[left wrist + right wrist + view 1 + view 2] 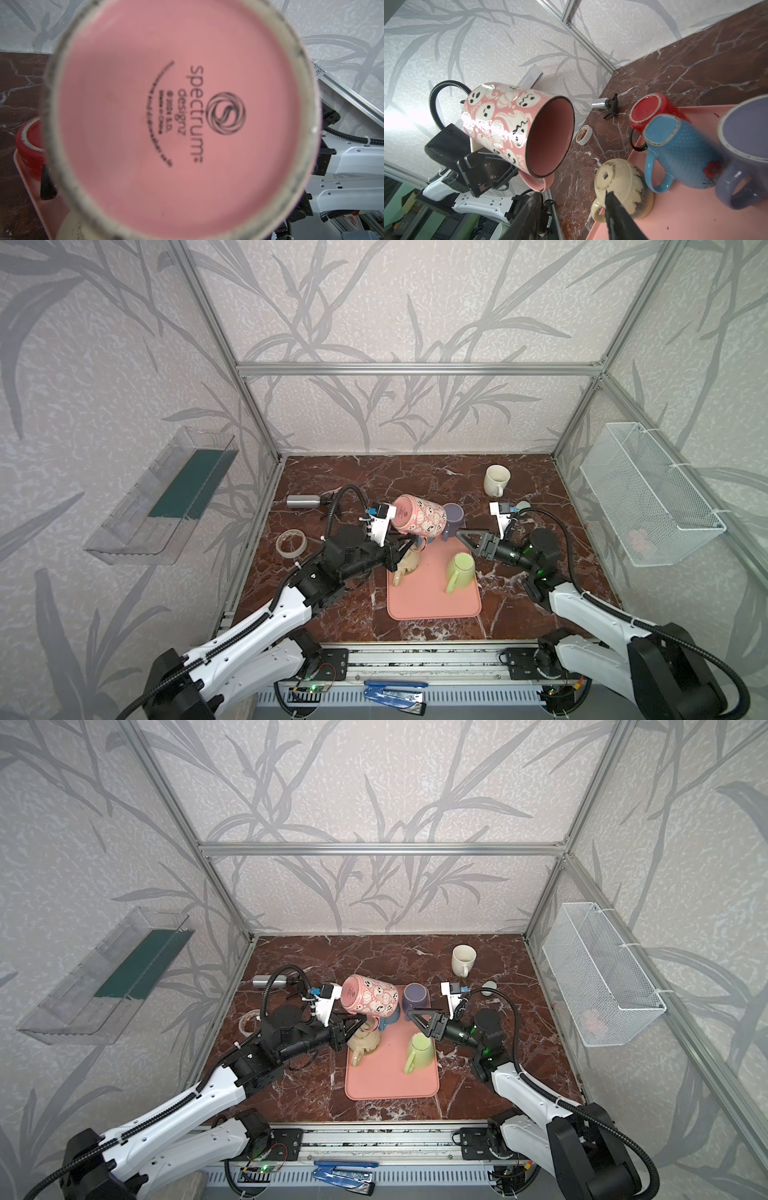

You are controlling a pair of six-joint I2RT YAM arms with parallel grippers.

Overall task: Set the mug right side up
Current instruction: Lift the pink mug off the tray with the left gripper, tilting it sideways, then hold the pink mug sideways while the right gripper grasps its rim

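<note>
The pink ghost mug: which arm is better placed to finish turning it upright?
Left. The left claw grips the pink ghost mug by its handle, sideways in the air. The right claw is open, empty and apart from it.

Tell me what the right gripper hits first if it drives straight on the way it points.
Most likely the pink ghost mug, at its handle or lower rim, which sit just ahead of the right gripper. Depth is unclear; the upturned beige mug lies close by, lower.

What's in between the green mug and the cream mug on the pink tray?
Nothing. Only a bare stretch of the pink tray lies between the green mug and the cream mug, as both top views show.
</note>
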